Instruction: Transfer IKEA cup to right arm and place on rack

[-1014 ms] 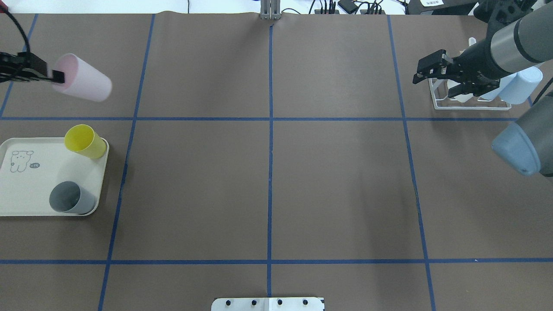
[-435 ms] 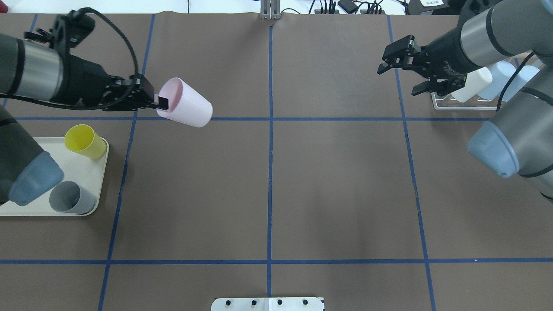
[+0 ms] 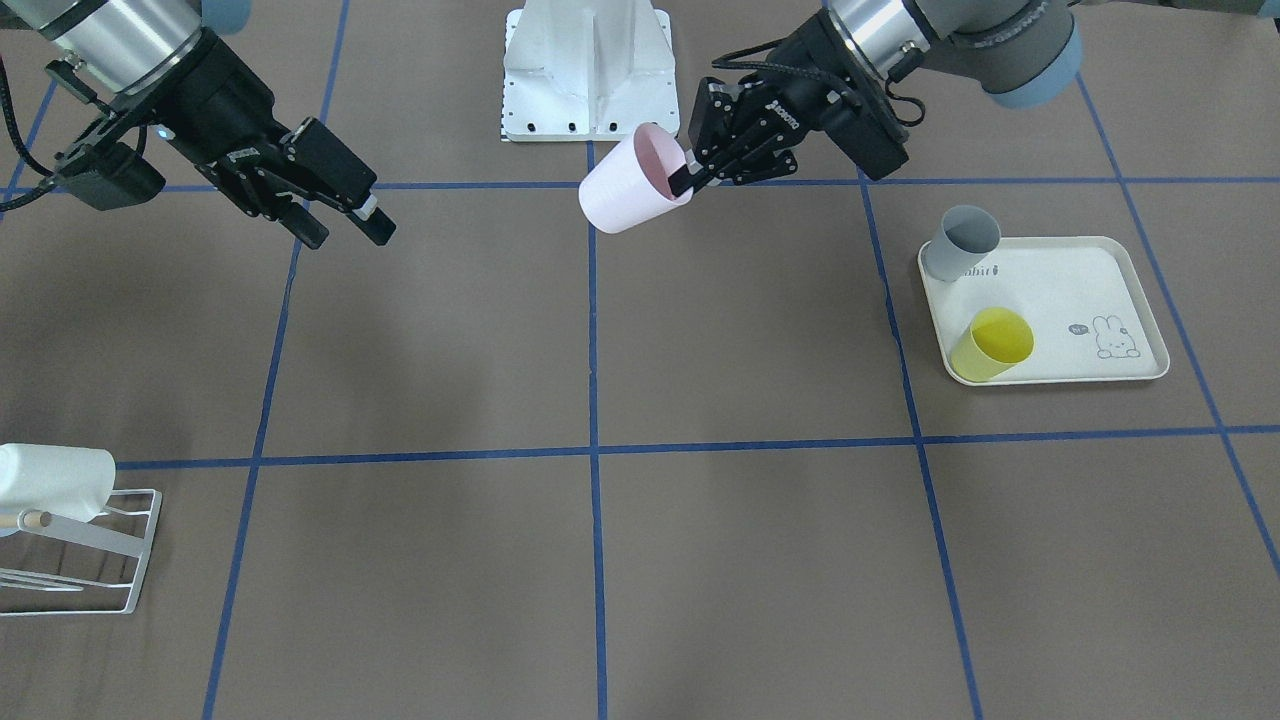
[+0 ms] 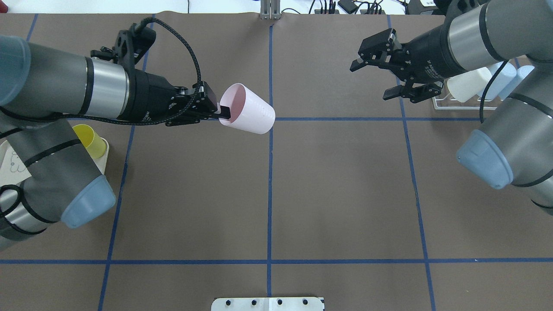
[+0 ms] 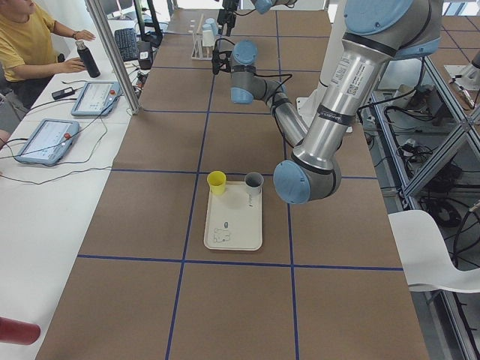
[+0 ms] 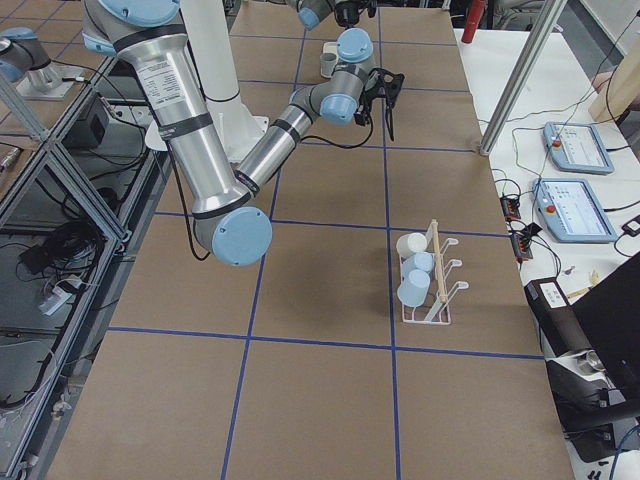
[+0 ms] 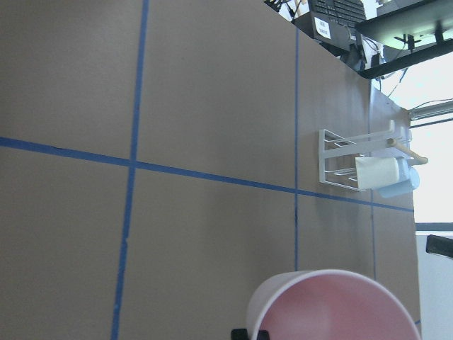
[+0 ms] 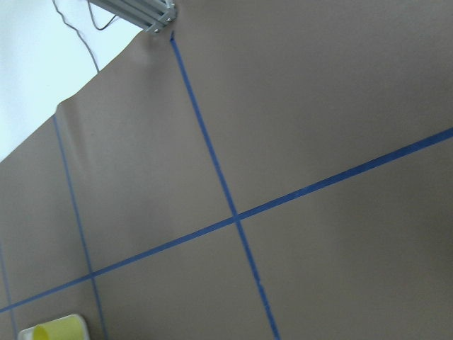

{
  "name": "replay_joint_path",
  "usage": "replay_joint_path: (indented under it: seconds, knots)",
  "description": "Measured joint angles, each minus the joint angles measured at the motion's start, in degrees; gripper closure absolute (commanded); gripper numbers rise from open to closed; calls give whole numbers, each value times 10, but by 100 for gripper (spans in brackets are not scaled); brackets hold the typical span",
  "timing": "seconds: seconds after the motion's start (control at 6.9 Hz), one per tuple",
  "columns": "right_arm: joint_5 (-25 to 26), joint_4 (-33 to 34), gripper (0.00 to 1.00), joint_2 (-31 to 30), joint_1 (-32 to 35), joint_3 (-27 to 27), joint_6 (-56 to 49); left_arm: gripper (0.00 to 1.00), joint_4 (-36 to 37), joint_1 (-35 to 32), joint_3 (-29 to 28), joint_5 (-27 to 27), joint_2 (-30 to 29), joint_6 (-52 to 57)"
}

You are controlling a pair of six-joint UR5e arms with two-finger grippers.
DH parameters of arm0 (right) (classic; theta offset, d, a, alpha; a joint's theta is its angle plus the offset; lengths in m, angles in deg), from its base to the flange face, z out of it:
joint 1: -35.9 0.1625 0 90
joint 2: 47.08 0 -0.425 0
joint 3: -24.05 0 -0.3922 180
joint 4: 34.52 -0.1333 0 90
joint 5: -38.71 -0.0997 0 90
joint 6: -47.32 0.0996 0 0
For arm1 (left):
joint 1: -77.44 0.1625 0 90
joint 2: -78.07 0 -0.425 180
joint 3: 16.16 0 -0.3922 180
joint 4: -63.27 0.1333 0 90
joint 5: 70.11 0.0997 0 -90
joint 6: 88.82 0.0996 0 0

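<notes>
Closest to your left wrist camera is the pink cup (image 7: 333,308). Only its round rim and smooth pink inside show at the bottom edge. Below it lies the bench (image 7: 212,92), matte brown paper crossed by blue tape. Far off stands the rack (image 7: 340,159), a thin white wire frame with a pale wooden dowel, carrying a white cup (image 7: 379,170) and a light-blue cup (image 7: 400,185).

The overhead view gives you what that camera cuts off. The left tool (image 4: 224,113) is clamped on the cup's wall at the rim, with one black finger showing inside the mouth. The cup is held off the bench, tilted onto its side just left of the centre tape line. Its mouth faces the left arm and its base points across toward the right tool (image 4: 369,82). That tool's two fingers are spread apart with nothing between them, well apart from the cup.

The front-facing view shows you the cream tray (image 3: 1100,270) whole. It has rounded corners and a small rabbit drawing, and a grey cup (image 3: 962,242) and a yellow cup (image 3: 990,345) stand on it. In the overhead view the left arm covers most of it. The exterior right view shows three cups on the rack's prongs, one white and two light blue.

The pink cup itself is a plain, tapered tumbler, pale and evenly coloured, wider at the mouth than at the base.
</notes>
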Motion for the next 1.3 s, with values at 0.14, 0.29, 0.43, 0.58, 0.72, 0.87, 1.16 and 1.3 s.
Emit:
replay_joint_path:
  seconds: [0.14, 0.29, 0.43, 0.58, 0.72, 0.87, 1.16, 1.3]
  knots:
    - [-8, -76, 1, -2, -1, -5, 54, 100, -92, 8, -29, 11, -5, -53]
    - [-10, -147, 1, -3, -4, -11, 103, 100, -213, 15, -72, 32, -7, -111]
    - [-11, -214, 1, -2, -7, -17, 150, 100, -335, 26, -116, 62, -7, -152]
    - [-10, -283, 1, 1, -11, -26, 202, 100, -429, 35, -150, 84, -8, -177]
    - [-7, -364, 1, 4, -19, -42, 255, 100, -500, 39, -171, 96, -10, -208]
    - [-1, -445, 1, 6, -32, -62, 293, 100, -551, 41, -182, 103, -13, -246]
    - [34, -572, 1, 7, -66, -84, 343, 100, -612, 43, -187, 112, -22, -321]
    - [64, -613, 1, 7, -86, -86, 359, 100, -625, 45, -187, 114, -30, -344]
